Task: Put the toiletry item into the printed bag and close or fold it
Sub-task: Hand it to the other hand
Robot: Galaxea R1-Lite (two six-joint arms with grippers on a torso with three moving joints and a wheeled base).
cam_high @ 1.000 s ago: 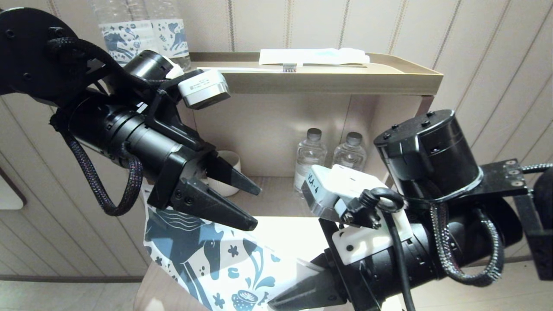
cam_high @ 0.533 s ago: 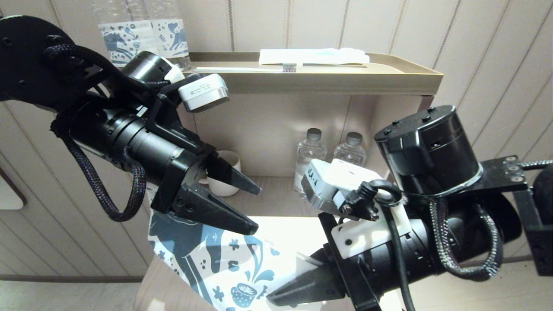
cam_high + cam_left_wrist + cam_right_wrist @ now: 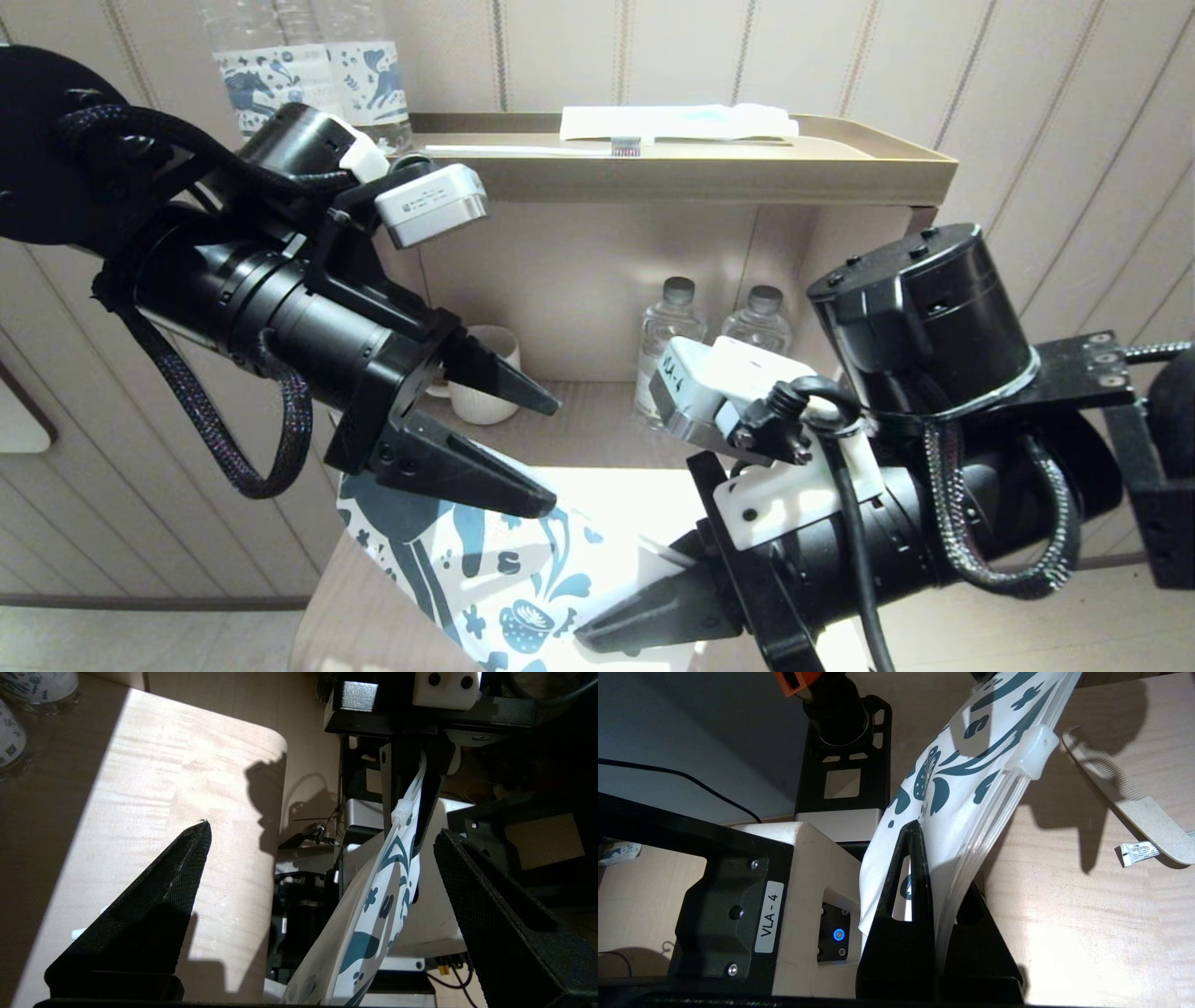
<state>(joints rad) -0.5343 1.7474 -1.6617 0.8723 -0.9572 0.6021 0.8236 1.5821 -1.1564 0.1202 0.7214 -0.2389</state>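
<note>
Right gripper [image 3: 924,924] clamps the bag [image 3: 971,779] edge; left gripper [image 3: 504,448] gapes wide, empty, at its 11 o'clock. Comb [image 3: 1125,798] lies on the table [image 3: 1064,914].

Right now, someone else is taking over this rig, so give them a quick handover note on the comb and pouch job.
Right gripper: shut on the printed bag, gripping one edge and holding it up off the wooden table.
Left gripper: jaws open and empty, hanging above the bag.
Comb: lying flat on the table beside the bag, with a small wrapped packet at its handle end.
Zip slider: in view on the bag's top edge; I cannot tell whether the bag is open.
Done: bag picked up.
Left: pick up the comb, slide it in, close or fold the bag.
</note>
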